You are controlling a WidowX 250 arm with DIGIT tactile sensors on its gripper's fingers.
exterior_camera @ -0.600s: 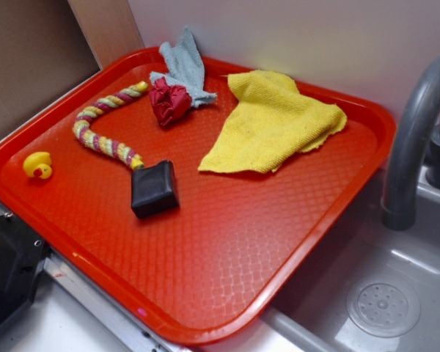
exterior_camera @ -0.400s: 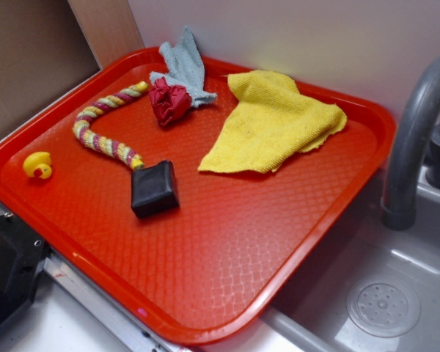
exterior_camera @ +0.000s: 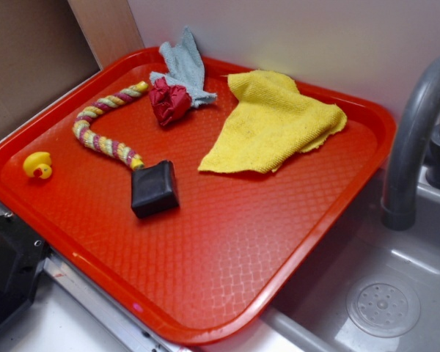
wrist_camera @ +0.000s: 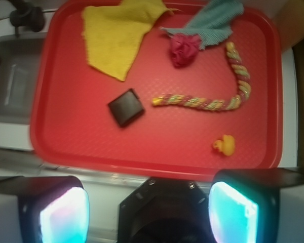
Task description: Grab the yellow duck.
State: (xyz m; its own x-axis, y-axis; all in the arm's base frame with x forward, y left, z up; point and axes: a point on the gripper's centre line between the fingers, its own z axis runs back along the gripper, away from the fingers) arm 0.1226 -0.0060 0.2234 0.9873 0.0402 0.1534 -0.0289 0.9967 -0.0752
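The tiny yellow duck (exterior_camera: 37,165) with an orange beak sits on the red tray (exterior_camera: 227,249) near its left edge. In the wrist view the duck (wrist_camera: 225,145) lies at the tray's near right. My gripper (wrist_camera: 148,215) is high above and back from the tray's near edge, jaws wide apart and empty, glowing fingertip pads (wrist_camera: 64,215) at the bottom corners. The gripper does not show in the exterior view, apart from a black base part at the lower left.
On the tray lie a black block (exterior_camera: 154,188), a yellow-and-pink braided rope (exterior_camera: 103,132), a red crumpled cloth (exterior_camera: 169,101), a grey-blue cloth (exterior_camera: 183,66) and a large yellow cloth (exterior_camera: 271,121). A grey sink (exterior_camera: 381,293) with faucet (exterior_camera: 414,139) stands at the right.
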